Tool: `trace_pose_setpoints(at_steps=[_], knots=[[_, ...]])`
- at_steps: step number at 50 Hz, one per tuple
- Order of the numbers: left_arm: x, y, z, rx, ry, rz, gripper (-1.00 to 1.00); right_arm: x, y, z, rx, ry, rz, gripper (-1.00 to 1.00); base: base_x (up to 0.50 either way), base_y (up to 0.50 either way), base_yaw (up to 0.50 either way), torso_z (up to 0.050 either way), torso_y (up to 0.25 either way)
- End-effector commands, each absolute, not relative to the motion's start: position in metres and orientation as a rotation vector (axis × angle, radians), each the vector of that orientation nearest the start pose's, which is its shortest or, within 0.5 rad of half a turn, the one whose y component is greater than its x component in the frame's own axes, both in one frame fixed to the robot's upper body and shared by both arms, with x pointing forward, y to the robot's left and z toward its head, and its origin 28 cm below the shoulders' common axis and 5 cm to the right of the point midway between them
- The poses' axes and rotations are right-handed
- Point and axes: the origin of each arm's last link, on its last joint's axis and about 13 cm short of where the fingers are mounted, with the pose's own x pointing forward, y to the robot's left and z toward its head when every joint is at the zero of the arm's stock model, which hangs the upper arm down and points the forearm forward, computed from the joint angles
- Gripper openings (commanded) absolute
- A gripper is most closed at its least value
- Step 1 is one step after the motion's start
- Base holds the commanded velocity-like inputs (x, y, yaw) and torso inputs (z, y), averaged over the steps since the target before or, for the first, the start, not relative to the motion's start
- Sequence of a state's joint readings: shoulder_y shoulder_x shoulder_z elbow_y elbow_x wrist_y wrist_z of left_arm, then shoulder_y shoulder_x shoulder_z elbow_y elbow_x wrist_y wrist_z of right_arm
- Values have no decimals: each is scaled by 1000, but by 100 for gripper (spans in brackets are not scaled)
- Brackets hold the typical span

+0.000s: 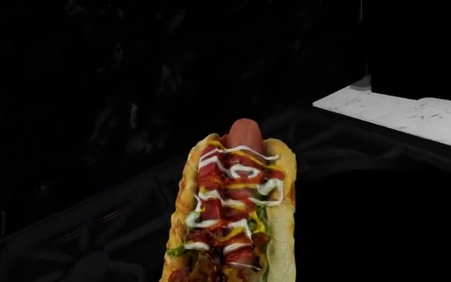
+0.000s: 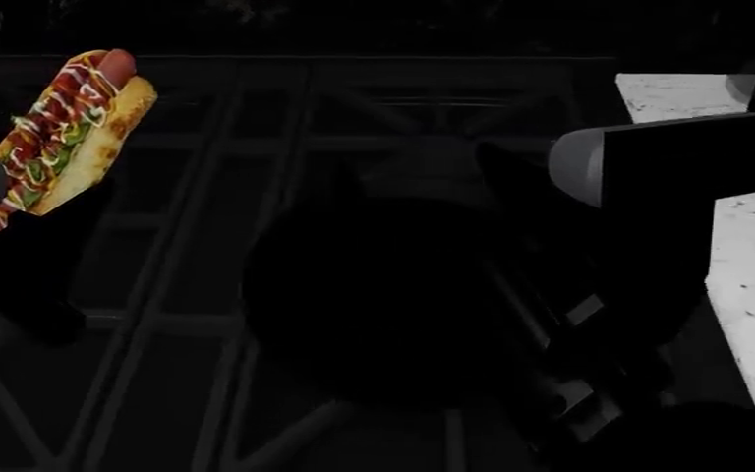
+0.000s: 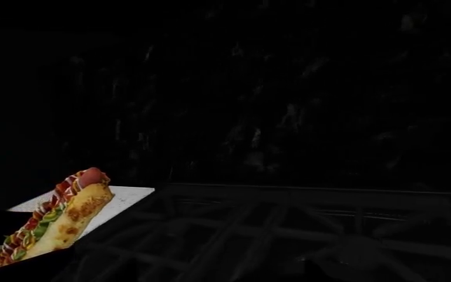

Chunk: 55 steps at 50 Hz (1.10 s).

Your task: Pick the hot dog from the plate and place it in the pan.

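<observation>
Golden bun: I carry the hot dog (image 2: 60, 138) aloft, left of the pan (image 2: 365, 295), clear of the grates (image 2: 181, 324). Left tool apparently pinching it; right tool's state unreadable.

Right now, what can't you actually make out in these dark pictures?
- Left gripper: no fingers show; the hot dog runs off the left wrist view's edge.
- The plate: in none of the views.
- The pan: only a dim round shape on the stove grates in the head view; its handle is lost in the dark.
- Right gripper: only a dark shape at the right of the head view; its fingers are hard to make out.
</observation>
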<state>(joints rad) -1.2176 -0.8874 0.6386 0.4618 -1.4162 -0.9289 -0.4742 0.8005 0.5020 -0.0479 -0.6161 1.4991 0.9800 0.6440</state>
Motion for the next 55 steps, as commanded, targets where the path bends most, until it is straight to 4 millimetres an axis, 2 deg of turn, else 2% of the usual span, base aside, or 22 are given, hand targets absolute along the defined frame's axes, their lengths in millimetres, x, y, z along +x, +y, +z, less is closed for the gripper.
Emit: trace_pose_setpoints(at_steps=[1, 21, 39, 55], knots=[[247, 250, 288, 288, 42, -405, -100, 220, -106, 265, 216, -91, 467, 100, -23, -500, 0, 0, 0], [247, 249, 289, 293, 42, -406, -100, 219, -107, 264, 221, -101, 467, 100, -18, -500, 0, 0, 0], [256, 248, 290, 278, 75, -412, -100, 219, -105, 266, 200, -102, 460, 100, -3, -8, 0, 0, 1], [290, 234, 301, 268, 157, -451, -100, 219, -104, 266, 198, -102, 465, 100, 0, 0, 0, 0, 0]])
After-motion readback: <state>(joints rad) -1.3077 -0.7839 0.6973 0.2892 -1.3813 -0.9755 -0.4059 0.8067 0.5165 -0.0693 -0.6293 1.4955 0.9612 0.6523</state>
